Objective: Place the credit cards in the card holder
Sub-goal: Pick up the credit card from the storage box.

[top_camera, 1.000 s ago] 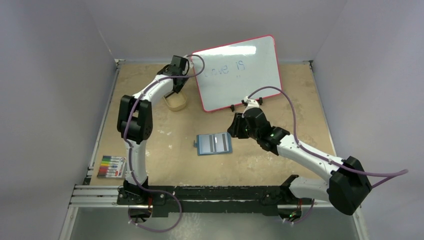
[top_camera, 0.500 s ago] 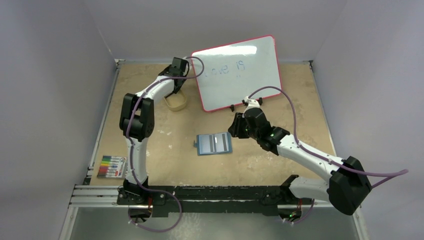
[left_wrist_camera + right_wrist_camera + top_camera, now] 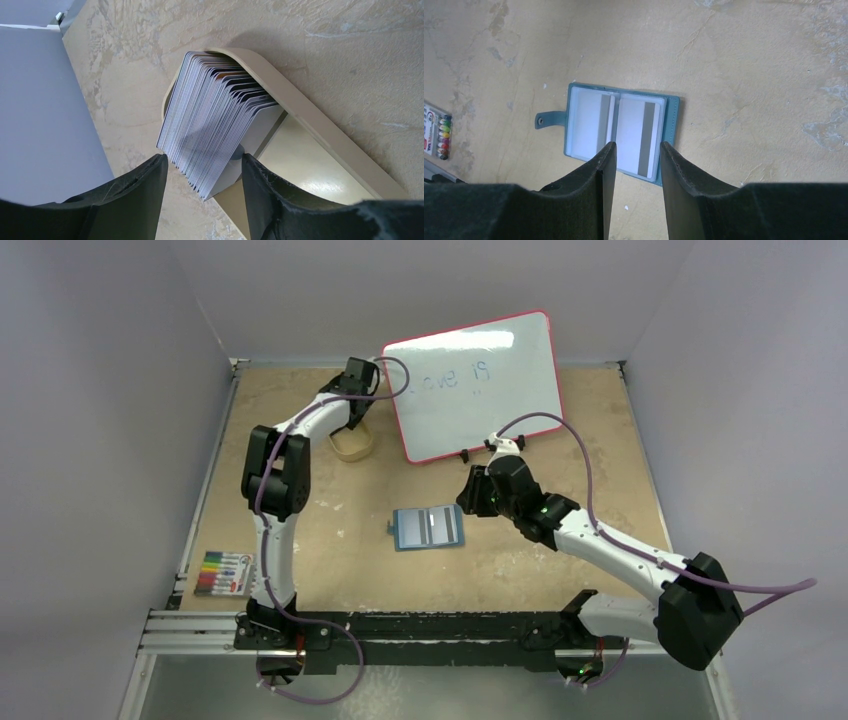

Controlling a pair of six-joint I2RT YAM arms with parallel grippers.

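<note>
Far back on the left of the table: left gripper, pointing down at a tan tray. In the tray, a thick stack of credit cards, standing on edge, leaning over and fanned out a bit. Jaws wide apart, one finger on each side of the near end of the stack and very close to it. Hard to tell if touching, and no squeeze on anything. In the middle of the table, the card holder: teal-blue, lying flat and opened up, with its snap tab sticking out to the left in the right wrist view. Inside, two light pockets side by side, with a pale striped card in each. Right gripper hanging over one edge of the holder, jaws partly apart, nothing between them. Behind, a white board with a red edge, propped up and tilted. By the left front corner, a pack of colour pens, well apart from the rest.
</note>
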